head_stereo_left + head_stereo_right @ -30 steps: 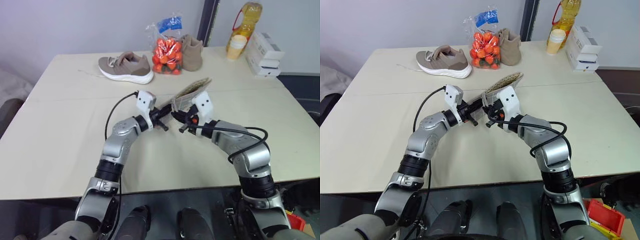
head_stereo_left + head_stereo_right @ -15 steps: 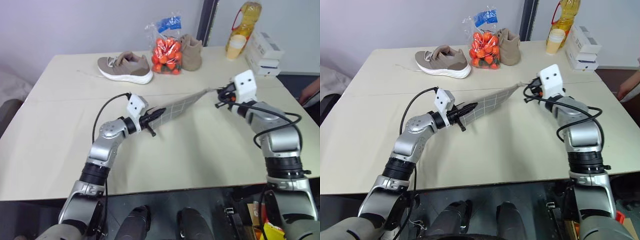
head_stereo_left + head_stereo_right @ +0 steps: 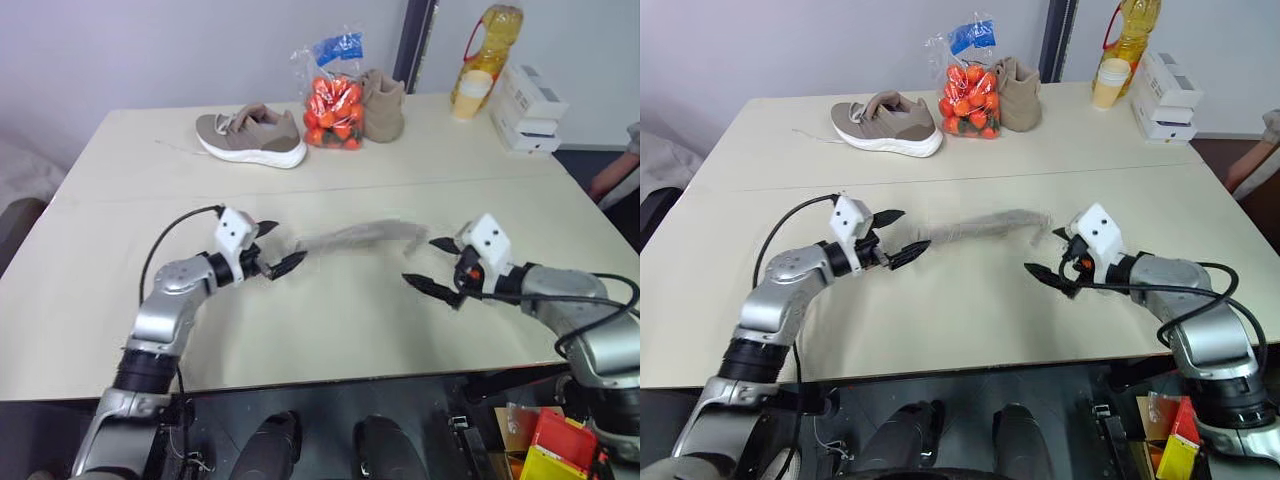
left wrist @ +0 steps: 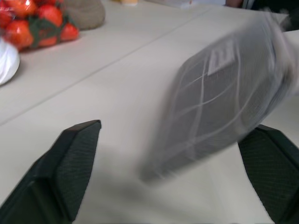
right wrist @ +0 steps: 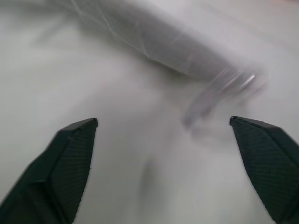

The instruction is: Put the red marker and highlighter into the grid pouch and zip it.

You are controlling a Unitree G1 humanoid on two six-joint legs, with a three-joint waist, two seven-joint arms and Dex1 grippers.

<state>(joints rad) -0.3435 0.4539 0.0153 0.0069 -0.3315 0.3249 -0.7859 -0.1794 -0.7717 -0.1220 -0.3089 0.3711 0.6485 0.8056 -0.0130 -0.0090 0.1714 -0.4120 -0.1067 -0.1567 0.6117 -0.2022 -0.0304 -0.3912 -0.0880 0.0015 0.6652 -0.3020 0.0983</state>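
Note:
The grid pouch (image 3: 355, 238), grey with white grid lines, shows as a motion-blurred streak stretched between my two grippers, just over the table (image 3: 330, 330). Neither gripper touches it. My left gripper (image 3: 276, 247) stands open at the pouch's left end, and the left wrist view has the pouch (image 4: 219, 107) with its white label ahead of the spread fingers. My right gripper (image 3: 431, 265) is open just right of the pouch's other end, where the right wrist view shows the blurred pouch (image 5: 154, 37). The red marker and the highlighter are hidden.
At the back of the table lie a tan sneaker (image 3: 252, 135), a bag of red-orange fruit (image 3: 335, 105) and a second beige shoe (image 3: 385, 100). An oil bottle (image 3: 488, 45), a paper cup (image 3: 467, 95) and white boxes (image 3: 530, 115) stand back right. A person's arm (image 3: 615, 175) shows at the right edge.
Both grippers have opened and let go of the pouch. Both arms pulled apart and back toward me, both dropping a little. The pouch, earlier stretched between them, is loose and blurred.

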